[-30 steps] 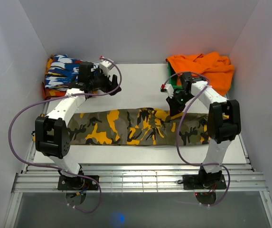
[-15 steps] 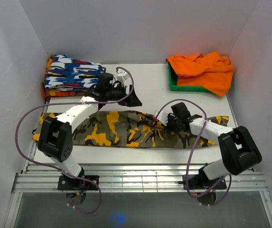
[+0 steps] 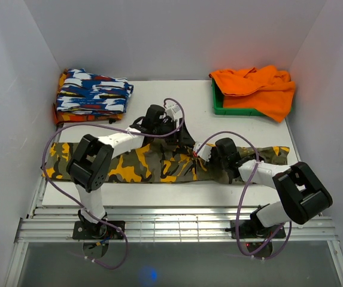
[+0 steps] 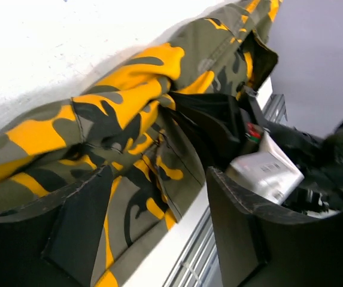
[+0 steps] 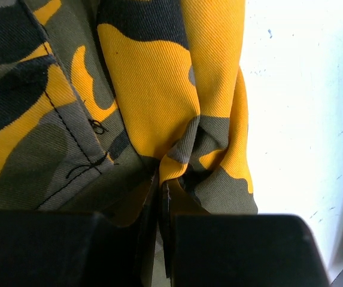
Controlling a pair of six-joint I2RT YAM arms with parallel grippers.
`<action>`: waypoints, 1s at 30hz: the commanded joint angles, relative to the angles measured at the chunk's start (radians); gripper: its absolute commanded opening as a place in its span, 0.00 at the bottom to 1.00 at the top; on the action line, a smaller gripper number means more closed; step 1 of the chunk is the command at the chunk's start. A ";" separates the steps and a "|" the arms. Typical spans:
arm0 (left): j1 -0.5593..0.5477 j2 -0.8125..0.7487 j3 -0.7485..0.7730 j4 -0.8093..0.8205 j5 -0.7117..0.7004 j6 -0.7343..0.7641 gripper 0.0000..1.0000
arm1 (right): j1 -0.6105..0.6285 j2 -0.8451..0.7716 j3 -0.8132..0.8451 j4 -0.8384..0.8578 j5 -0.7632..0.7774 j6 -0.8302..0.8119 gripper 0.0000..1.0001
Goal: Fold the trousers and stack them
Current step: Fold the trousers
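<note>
The left tool point(image 4: 159, 203) stands wide open over the trousers point(image 3: 129, 164) on the tabletop point(image 3: 159, 98); the right tool point(image 5: 161, 206) pinches a raised fold of them.

Both arms reach low toward the frame's centre. Left gripper point(image 4: 156, 179) is spread wide; right gripper point(image 5: 162, 191) is closed, apparently pinching the trousers point(image 5: 153, 89).

The white table point(image 3: 159, 101) carried the camouflage trousers point(image 3: 135, 164), stretched left to right along its near edge and bunched near the middle. A blue-white-red folded garment point(image 3: 93, 92) sat at the far left corner, and a green tray point(image 3: 231, 109) at the far right (an orange cloth point(image 3: 258, 84) was heaped in it, spilling over its right side).
</note>
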 commanded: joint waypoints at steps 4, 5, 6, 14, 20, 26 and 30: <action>-0.022 0.097 0.004 0.134 -0.090 -0.088 0.77 | 0.003 -0.024 -0.048 0.021 -0.012 -0.007 0.08; -0.023 0.109 0.010 0.139 -0.095 -0.090 0.78 | 0.001 -0.030 -0.050 0.021 -0.018 -0.010 0.08; -0.028 0.121 0.018 0.139 -0.093 -0.094 0.78 | 0.001 -0.031 -0.050 0.020 -0.024 -0.013 0.08; -0.032 0.184 0.003 0.207 -0.101 -0.185 0.81 | 0.004 -0.102 -0.075 0.018 -0.036 -0.054 0.62; -0.032 0.186 -0.031 0.280 -0.101 -0.243 0.81 | 0.003 -0.198 -0.088 -0.045 -0.091 -0.106 0.50; -0.032 0.204 -0.028 0.318 -0.075 -0.277 0.81 | 0.003 -0.141 -0.080 -0.131 -0.159 -0.126 0.27; -0.035 0.229 0.013 0.323 -0.072 -0.291 0.82 | 0.003 -0.061 -0.047 -0.171 -0.168 -0.111 0.17</action>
